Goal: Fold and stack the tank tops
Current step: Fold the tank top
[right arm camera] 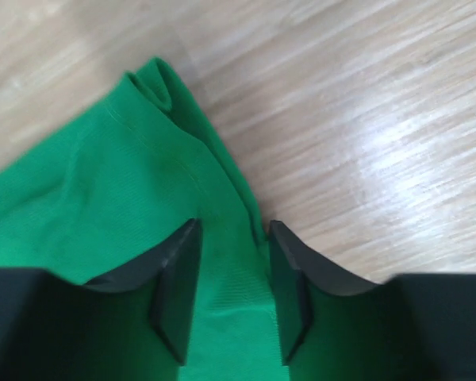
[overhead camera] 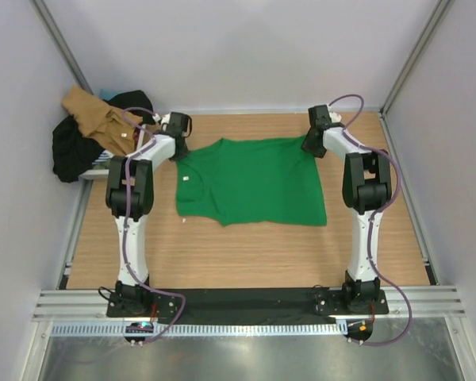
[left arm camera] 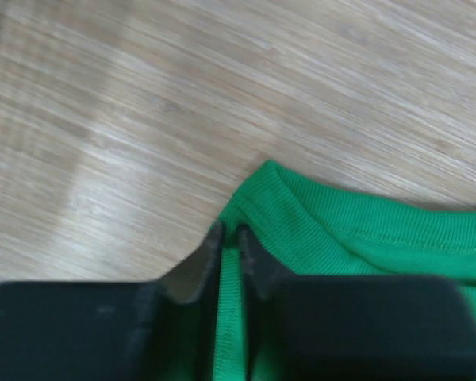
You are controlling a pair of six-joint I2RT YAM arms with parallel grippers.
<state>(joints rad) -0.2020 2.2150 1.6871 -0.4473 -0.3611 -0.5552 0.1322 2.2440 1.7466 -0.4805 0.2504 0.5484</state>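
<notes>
Left gripper (left arm camera: pixel 230 238) pinches a far corner of the green top (overhead camera: pixel 254 182), jaws nearly closed; right gripper (right arm camera: pixel 232 232) straddles the other far corner, jaws part open, clamping nothing. Green top lies flat, unfolded; tan top (overhead camera: pixel 91 113) heaped far left. Folding and stacking all remain

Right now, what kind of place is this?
Probably a robot test cell: plain pale walls with aluminium frame posts enclose a light wooden tabletop, and two white-and-black robot arms bolted at its near edge reach a bright green cloth tank top.
</notes>
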